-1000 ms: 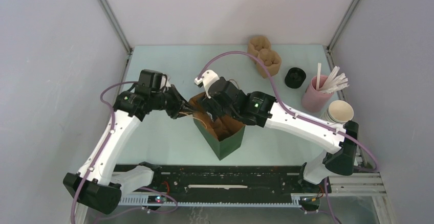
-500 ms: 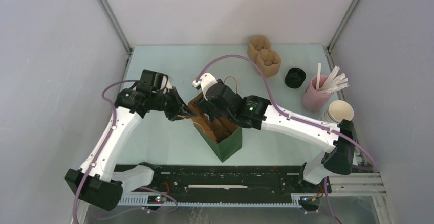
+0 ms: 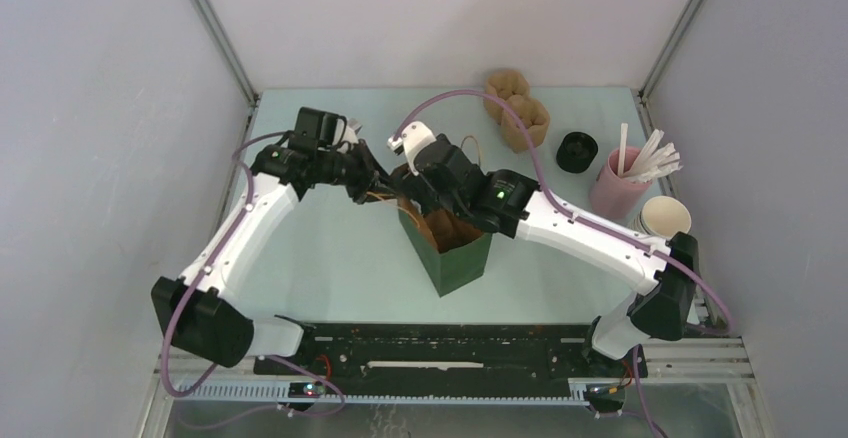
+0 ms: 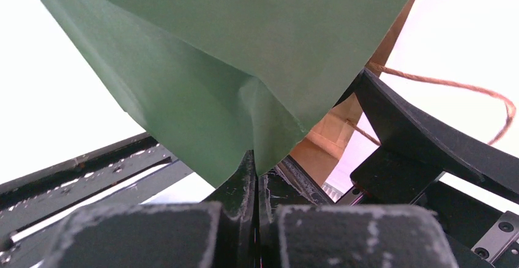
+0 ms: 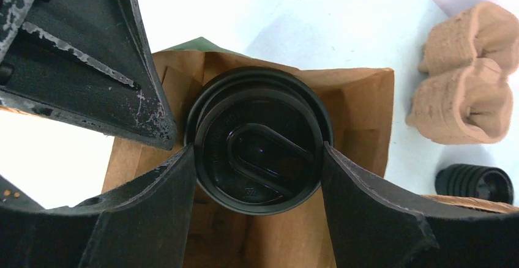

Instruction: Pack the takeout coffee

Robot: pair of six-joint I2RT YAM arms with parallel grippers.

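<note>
The takeout coffee's black lid (image 5: 259, 141) shows in the right wrist view, in the mouth of a green paper bag (image 3: 458, 254) with a brown inside (image 5: 361, 106). My right gripper (image 5: 257, 158) holds the coffee, one finger on each side of the lid. The cup's wall is hidden. In the top view the right gripper (image 3: 422, 194) covers the cup. My left gripper (image 4: 256, 165) is shut on the bag's green edge (image 4: 232, 66), and in the top view it (image 3: 376, 184) sits at the bag's far left corner.
Brown pulp cup holders (image 3: 520, 108) lie at the back. A stack of black lids (image 3: 577, 151), a pink cup of white straws (image 3: 620, 186) and a stack of lidless paper cups (image 3: 663, 220) stand at the right. A twine handle (image 4: 465, 87) hangs off the bag.
Both grippers and the bag's mouth have moved away from the arm bases and a little right. The left arm has stretched out further. Both grips are unchanged.
</note>
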